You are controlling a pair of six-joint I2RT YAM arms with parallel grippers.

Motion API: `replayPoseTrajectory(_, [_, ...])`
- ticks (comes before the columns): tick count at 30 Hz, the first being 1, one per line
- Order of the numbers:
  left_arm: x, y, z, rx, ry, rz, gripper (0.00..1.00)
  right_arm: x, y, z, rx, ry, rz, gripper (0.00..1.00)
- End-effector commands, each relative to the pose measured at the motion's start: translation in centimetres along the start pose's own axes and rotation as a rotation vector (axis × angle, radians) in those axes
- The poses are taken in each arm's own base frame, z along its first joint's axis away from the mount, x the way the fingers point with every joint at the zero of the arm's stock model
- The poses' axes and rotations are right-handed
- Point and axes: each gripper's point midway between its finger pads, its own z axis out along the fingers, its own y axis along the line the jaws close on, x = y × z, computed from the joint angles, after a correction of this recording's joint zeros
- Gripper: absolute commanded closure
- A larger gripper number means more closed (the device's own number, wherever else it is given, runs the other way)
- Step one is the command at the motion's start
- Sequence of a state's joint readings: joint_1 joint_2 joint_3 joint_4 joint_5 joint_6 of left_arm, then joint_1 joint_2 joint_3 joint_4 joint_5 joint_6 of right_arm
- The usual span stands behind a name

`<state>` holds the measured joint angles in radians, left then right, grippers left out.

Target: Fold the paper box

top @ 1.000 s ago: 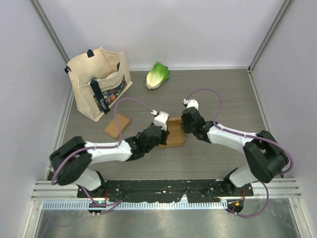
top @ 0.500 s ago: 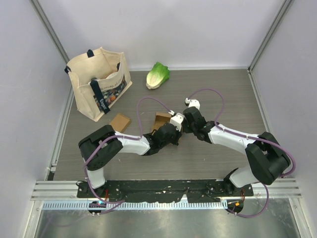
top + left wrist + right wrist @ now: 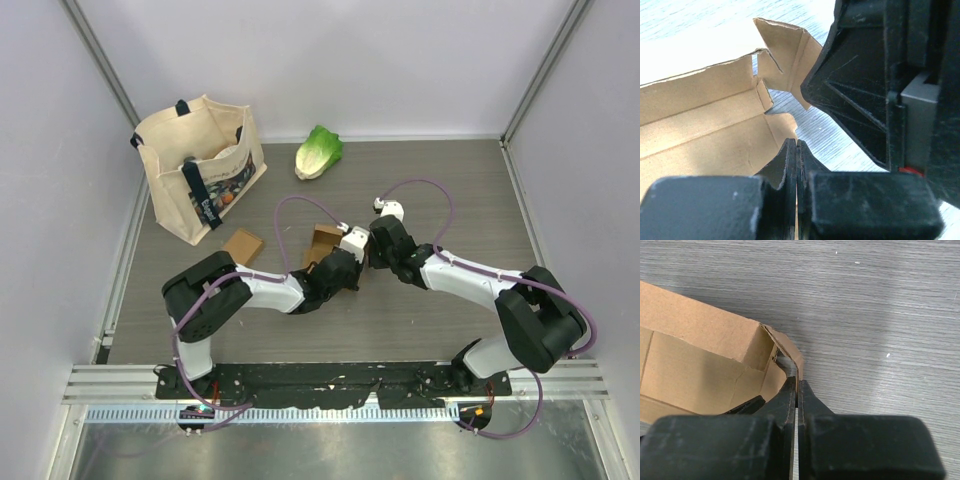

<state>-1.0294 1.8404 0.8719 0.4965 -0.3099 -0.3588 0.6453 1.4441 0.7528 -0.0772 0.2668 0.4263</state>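
Note:
The brown paper box (image 3: 325, 240) sits at the table's middle with its walls partly raised; most of it is hidden under my grippers. My left gripper (image 3: 354, 266) is at its right end, and in the left wrist view its jaws (image 3: 797, 148) are pressed together with nothing between them, beside an edge of the box (image 3: 705, 130). My right gripper (image 3: 369, 256) meets it from the right. In the right wrist view it (image 3: 797, 386) is shut on the box's corner wall (image 3: 790, 360), with the open inside (image 3: 695, 365) to the left.
A small flat cardboard piece (image 3: 243, 245) lies left of the box. A cream tote bag (image 3: 200, 165) stands at the back left and a green lettuce (image 3: 319, 151) lies at the back middle. Grey walls close the table on three sides.
The left arm swung right from one second ago and its gripper now sits against the right gripper. The box already had raised walls one second ago. Almost nothing moved in the last half second.

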Motion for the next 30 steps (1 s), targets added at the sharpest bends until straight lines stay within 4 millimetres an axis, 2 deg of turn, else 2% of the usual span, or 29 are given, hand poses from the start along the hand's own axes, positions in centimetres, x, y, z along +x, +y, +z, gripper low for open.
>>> replayPoseTrajectory(1, [-0.5,0.5,0.4,-0.036,-0.034,-0.002,1.0,-2.8,1.2,-0.9,-0.033,-0.07,0.037,0.99])
replayPoseTrajectory(12, [3.7,0.7,1.8,-0.015,0.032,0.018,1.0,-2.6,2.6,-0.5,-0.036,-0.034,0.062,1.0])
replayPoseTrajectory(17, [6.0,1.8,1.6,-0.048,0.072,0.026,1.0,-3.1,3.0,-1.0,0.002,-0.006,0.181,0.99])
replayPoseTrajectory(20, [6.7,2.2,1.2,-0.043,0.079,0.026,1.0,-3.5,3.3,-1.1,0.0,-0.01,0.184,0.99])
replayPoseTrajectory(24, [5.9,1.5,0.6,-0.005,0.071,0.028,1.0,-3.2,2.6,-0.9,0.034,-0.011,0.144,1.0])
replayPoseTrajectory(25, [4.7,1.1,0.3,0.004,0.058,0.013,1.0,-3.4,2.4,-1.0,0.041,-0.018,0.137,0.99])
replayPoseTrajectory(28, [3.0,0.6,-0.4,0.013,0.061,0.008,0.98,-3.6,2.3,-1.1,0.039,-0.037,0.116,0.99])
replayPoseTrajectory(30, [1.3,0.6,-1.3,0.004,0.038,0.007,0.91,-3.7,2.1,-1.2,0.043,-0.045,0.098,1.0])
